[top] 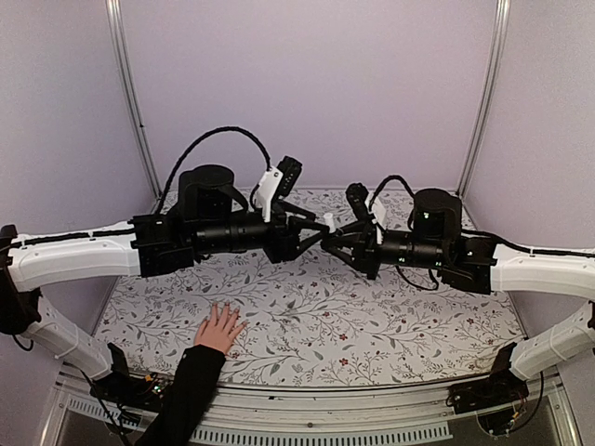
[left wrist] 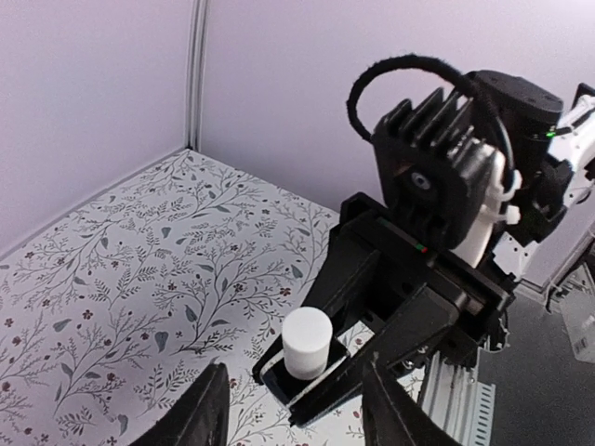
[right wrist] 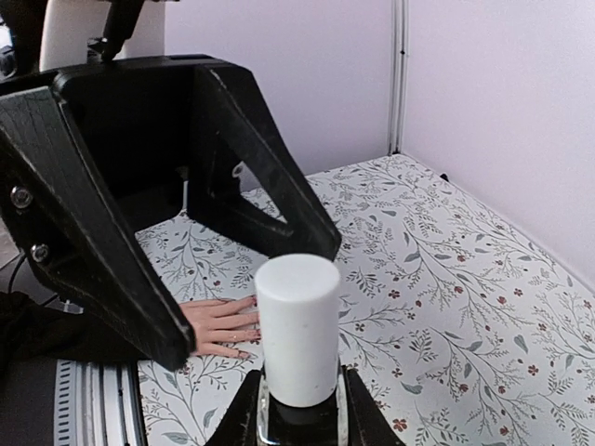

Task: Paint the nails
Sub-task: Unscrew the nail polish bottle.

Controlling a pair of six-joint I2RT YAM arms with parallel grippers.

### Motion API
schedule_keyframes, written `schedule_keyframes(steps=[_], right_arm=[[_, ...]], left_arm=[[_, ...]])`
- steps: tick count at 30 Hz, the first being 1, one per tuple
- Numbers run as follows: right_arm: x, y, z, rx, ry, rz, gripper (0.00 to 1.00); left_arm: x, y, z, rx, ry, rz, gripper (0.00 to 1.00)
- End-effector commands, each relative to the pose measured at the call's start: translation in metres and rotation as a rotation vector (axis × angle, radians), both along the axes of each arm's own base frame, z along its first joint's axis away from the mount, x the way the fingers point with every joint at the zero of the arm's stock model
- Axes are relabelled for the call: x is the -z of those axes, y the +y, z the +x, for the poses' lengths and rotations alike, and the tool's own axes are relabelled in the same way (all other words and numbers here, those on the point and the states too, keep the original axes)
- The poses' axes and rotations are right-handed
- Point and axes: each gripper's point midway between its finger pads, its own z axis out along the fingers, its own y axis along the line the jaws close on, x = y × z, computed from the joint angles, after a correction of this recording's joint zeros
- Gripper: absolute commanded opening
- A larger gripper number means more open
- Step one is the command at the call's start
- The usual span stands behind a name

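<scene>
**Bottle held mid-air between both arms, hand flat at the near edge**

Closest to me, a human hand in a black sleeve lies palm down on the floral tabletop, just inside its near edge and left of centre. Its fingers are spread and point away from me. The nails are at those fingertips, but they are too small for me to tell whether they carry any polish.

Further in, above the middle of the tabletop, both arms reach towards each other. The right end effector is clamped on a small dark bottle, which stands upright with its white cap sticking out above the fingers. The left end effector faces it with its fingers spread wide and nothing between them. From the right wrist view, those fingers frame the cap, but I cannot tell whether they touch it.

Bare patterned surface stretches to both sides and behind the end effectors. It ends at the lilac back wall and at both side walls.
</scene>
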Motion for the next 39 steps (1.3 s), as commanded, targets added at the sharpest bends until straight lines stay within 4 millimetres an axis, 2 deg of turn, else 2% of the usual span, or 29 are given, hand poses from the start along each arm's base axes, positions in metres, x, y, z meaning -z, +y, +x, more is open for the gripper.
schedule_keyframes(steps=[1,11,17,29,33,35,37,39], right_arm=[[-0.018,0.005,-0.033,-0.175,-0.019,0.067,0.00],[-0.023,0.011,-0.090,-0.518,0.018,0.080,0.00],[-0.021,0.014,-0.102,-0.613,0.050,0.071,0.00],[-0.024,0.015,-0.102,-0.620,0.053,0.066,0.00],[-0.020,0.018,-0.085,-0.518,0.071,0.049,0.00],[-0.019,0.018,-0.081,-0.490,0.064,0.045,0.00],[-0.020,0.018,-0.068,-0.407,0.074,0.049,0.00],[-0.021,0.017,-0.059,-0.349,0.094,0.056,0.06]], left_arm=[[-0.020,0.011,-0.029,0.192,-0.090,-0.035,0.52],[-0.022,0.007,-0.081,0.508,-0.136,-0.040,0.49],[-0.025,0.001,-0.099,0.589,-0.205,-0.056,0.41],[-0.016,-0.006,-0.098,0.592,-0.201,-0.022,0.19],[-0.018,-0.004,-0.090,0.541,-0.211,-0.023,0.08],[-0.017,-0.004,-0.084,0.503,-0.209,-0.022,0.04],[-0.016,-0.003,-0.077,0.459,-0.203,-0.021,0.01],[-0.016,-0.004,-0.069,0.416,-0.200,-0.024,0.00]])
